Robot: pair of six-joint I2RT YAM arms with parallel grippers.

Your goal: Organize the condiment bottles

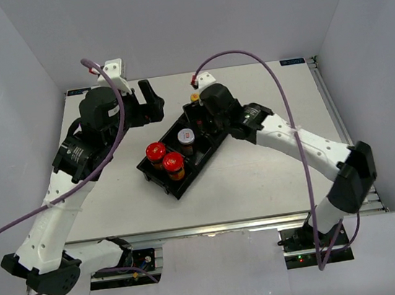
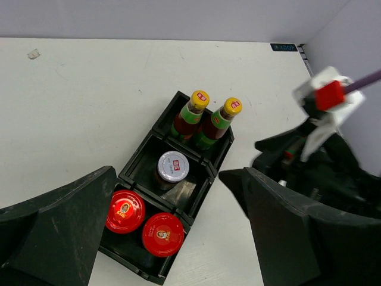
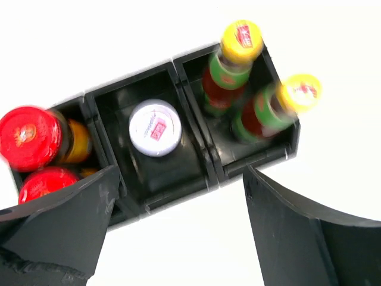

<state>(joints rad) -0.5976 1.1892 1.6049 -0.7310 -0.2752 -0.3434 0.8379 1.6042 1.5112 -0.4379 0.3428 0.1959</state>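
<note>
The black tray (image 1: 147, 171) at the middle of the bench (image 1: 274, 174) holds two red-lidded jars (image 1: 156, 151) at its lower-left end, the white-lidded jar (image 1: 186, 136) in the middle and two yellow-capped bottles (image 2: 197, 107) upper right, largely hidden from above beneath the right tool (image 3: 180, 179), fingers apart, empty; the left tool (image 1: 145, 107), spread wide, hovers upper left
</note>
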